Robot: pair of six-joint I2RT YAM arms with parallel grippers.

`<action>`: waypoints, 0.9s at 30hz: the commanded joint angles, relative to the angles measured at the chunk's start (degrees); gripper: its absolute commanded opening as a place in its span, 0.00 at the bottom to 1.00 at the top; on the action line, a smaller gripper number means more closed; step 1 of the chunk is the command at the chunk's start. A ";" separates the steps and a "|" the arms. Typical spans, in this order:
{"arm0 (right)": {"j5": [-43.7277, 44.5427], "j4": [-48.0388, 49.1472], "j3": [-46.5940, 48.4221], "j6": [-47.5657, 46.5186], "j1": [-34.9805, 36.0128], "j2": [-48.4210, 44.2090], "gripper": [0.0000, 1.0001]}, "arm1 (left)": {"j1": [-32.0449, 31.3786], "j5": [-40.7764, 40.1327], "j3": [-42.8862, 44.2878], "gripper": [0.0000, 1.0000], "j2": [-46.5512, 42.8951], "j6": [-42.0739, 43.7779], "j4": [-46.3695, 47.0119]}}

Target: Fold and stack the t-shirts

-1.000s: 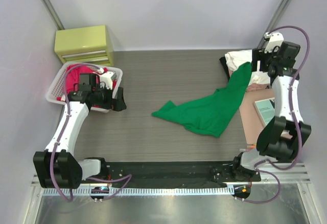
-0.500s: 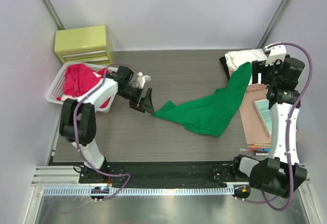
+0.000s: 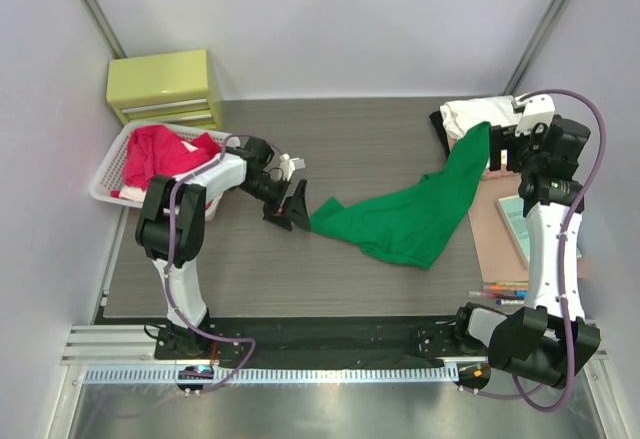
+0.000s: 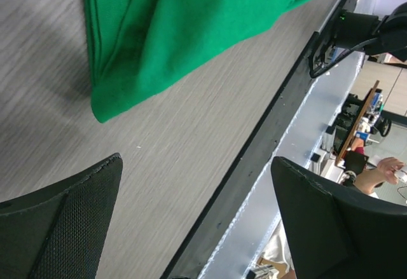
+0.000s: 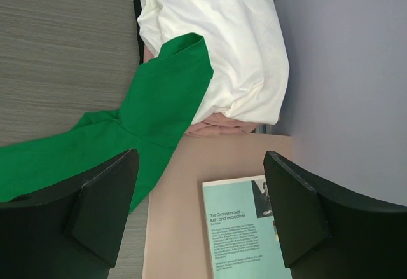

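Green t-shirt (image 3: 410,221) is seen crumpled, one end seemingly draped on white t-shirt (image 5: 235,50); left gripper (image 4: 197,222) and right gripper (image 5: 200,212) are held wide, empty.

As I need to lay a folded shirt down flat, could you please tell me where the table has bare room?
Bare: the far strip between the basket and the white shirt pile, behind the green t-shirt; also the near strip between that shirt and the black rail. Crowded: the right edge, with book and pens.
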 commanded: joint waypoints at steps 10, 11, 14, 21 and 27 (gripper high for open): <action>0.71 1.35 -3.69 -2.88 -0.03 -3.78 0.85 | -1.23 -2.07 8.97 1.00 9.31 -6.37 6.88; 0.80 1.35 -3.87 -2.88 -0.03 -3.69 0.85 | -1.32 -1.72 9.24 0.94 9.66 -6.72 6.97; 0.71 1.44 -4.22 -2.88 -0.03 -3.08 0.85 | -1.93 -1.98 9.59 0.32 10.11 -7.95 7.76; -0.25 2.32 -4.13 -1.47 -0.03 -1.67 0.84 | -2.28 -2.77 8.36 0.00 8.79 -6.03 6.09; -0.70 2.58 -4.92 -1.30 -0.03 -1.67 0.84 | -2.20 -10.48 7.66 0.00 3.01 -3.22 7.05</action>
